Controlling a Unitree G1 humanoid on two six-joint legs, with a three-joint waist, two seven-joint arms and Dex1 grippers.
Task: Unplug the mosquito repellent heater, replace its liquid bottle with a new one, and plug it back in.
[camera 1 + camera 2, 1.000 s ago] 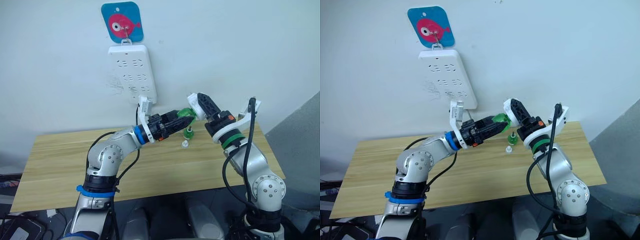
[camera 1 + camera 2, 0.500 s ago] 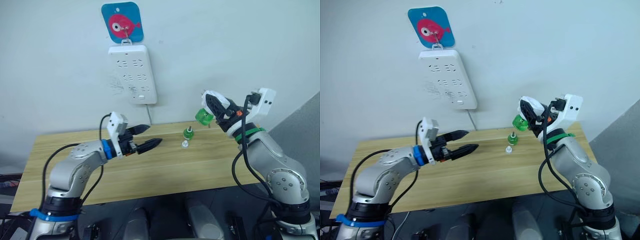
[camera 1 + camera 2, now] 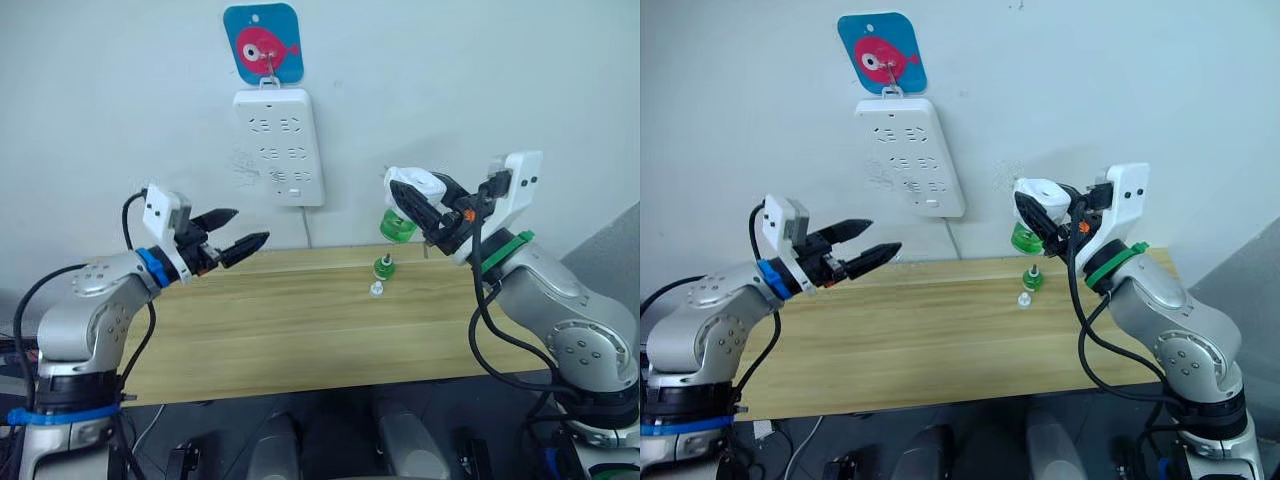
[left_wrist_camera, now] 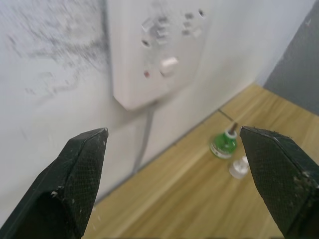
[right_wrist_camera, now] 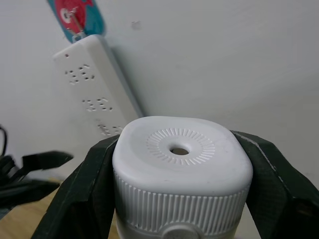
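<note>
Mosquito repellent heater, green bottle fitted: aloft over table's far edge, clamped by ribbed sides in right gripper jaws; light, smooth, likely slippery; left gripper jaws open, empty.

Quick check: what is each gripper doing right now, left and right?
Left gripper: open, holding nothing.
Right gripper: shut on the mosquito repellent heater, with its green bottle attached.

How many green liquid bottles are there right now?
2. One green bottle hangs under the white rounded plastic heater clamped in the right gripper; another small green bottle stands on the wooden table.
</note>
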